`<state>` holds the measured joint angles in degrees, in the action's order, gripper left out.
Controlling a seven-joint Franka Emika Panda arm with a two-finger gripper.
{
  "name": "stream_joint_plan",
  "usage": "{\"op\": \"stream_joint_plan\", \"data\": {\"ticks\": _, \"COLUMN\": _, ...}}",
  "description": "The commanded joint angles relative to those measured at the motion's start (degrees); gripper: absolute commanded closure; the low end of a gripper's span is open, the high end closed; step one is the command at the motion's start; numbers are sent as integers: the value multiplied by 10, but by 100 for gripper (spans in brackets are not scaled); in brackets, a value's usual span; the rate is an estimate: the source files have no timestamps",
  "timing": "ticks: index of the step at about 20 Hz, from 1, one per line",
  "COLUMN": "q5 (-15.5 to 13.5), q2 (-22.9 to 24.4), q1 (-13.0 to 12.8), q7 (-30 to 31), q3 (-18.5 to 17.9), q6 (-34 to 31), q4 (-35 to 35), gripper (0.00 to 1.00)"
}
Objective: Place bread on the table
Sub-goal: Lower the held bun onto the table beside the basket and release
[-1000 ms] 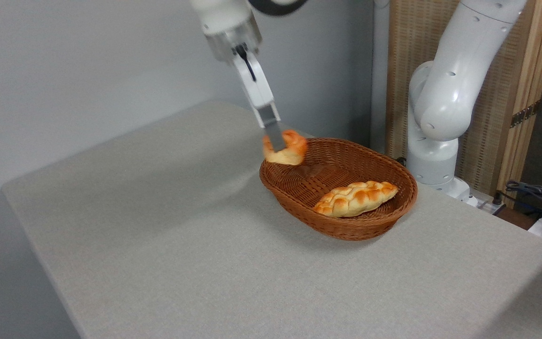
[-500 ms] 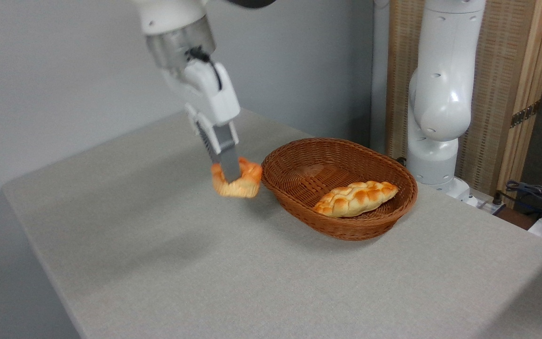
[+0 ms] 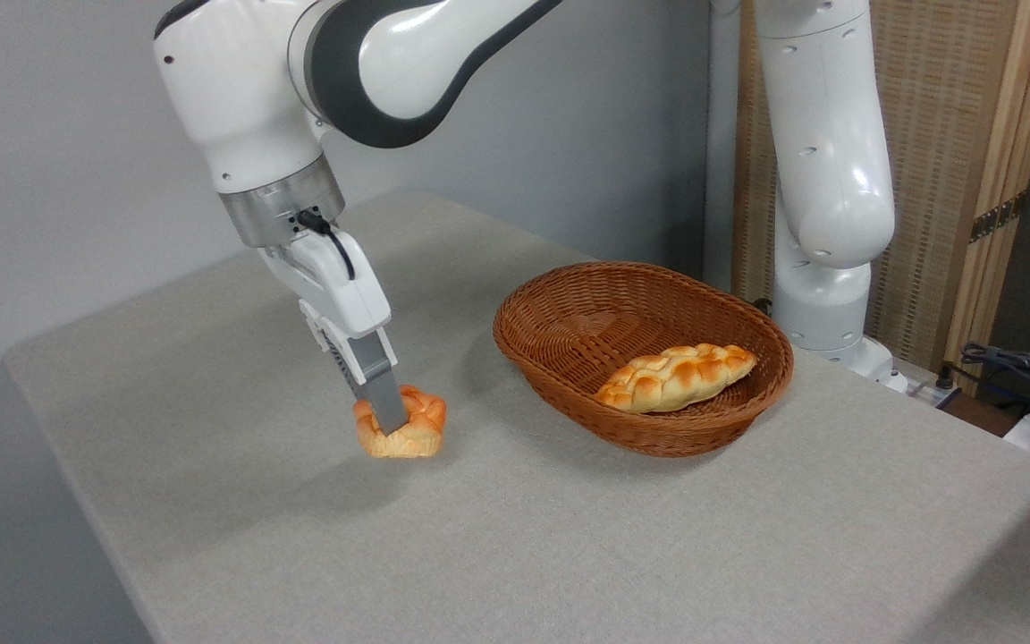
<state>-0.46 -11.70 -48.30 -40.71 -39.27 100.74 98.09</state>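
Camera view: your tool point(image 3: 387, 420) grips the bread point(image 3: 401, 424) low over the bench point(image 3: 300, 519), left of the basket point(image 3: 643, 353) holding a braided loaf point(image 3: 675, 376).

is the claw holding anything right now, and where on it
Yes: the claw is shut on the small round bun, pinching it from above across its top, left of middle.
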Motion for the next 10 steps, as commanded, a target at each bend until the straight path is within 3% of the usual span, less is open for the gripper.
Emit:
{"op": "stream_joint_plan", "data": {"ticks": 1, "q5": -12, "q2": 9, "q1": 1, "q7": 5, "q3": -6, "q6": -3, "q4": -12, "gripper": 0}}
{"op": "stream_joint_plan", "data": {"ticks": 10, "q5": -13, "q2": 10, "q1": 1, "q7": 5, "q3": 0, "q6": 0, "q4": -11, "gripper": 0}}
